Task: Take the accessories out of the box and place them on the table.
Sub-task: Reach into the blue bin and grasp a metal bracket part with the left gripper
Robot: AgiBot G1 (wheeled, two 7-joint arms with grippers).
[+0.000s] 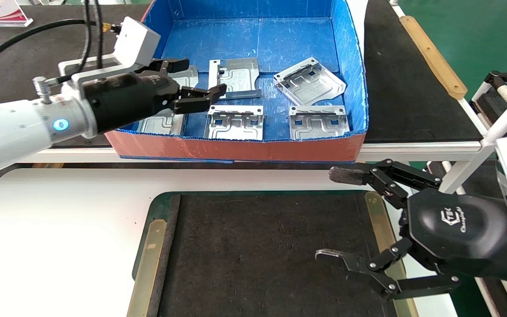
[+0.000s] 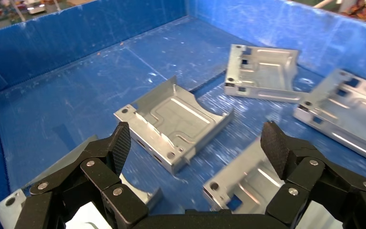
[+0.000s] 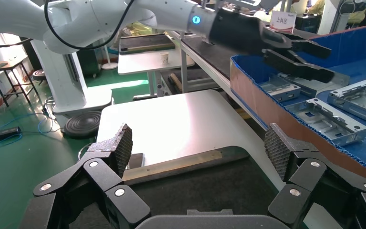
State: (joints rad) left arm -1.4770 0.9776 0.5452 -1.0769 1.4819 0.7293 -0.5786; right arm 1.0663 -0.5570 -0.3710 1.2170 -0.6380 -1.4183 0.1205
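Bench [image 1: 60, 229]: white top with a dark mat set in it, lying below and on the near side of the left pincer; no plate lies on it yet.
Box [image 1: 236, 147]: blue inside, orange-red outside, standing just beyond the bench; the left pincer hangs inside it, over its left half.
Plates [image 1: 236, 123]: six silvery plates lie on the box floor. Two sit partly under the left pincer and arm, one just beyond its tips, one below and ahead of them, two farther off to its right, the far one tilted.
Right pincer [image 1: 337, 215]: spread wide and holding nothing, low over the right edge of the mat, well apart from the box.
Left pincer [image 1: 198, 86]: spread wide and holding nothing, above the plates, touching none.
Nearest target [image 2: 174, 124]: the plate centred between the pads in the left wrist view, flange upward.
Doing it well, as I judge: come straight down, put one pad on each side of a raised wall, close only once both pads are below its top edge, and lift clear of the neighbouring plates before crossing the box's near wall.
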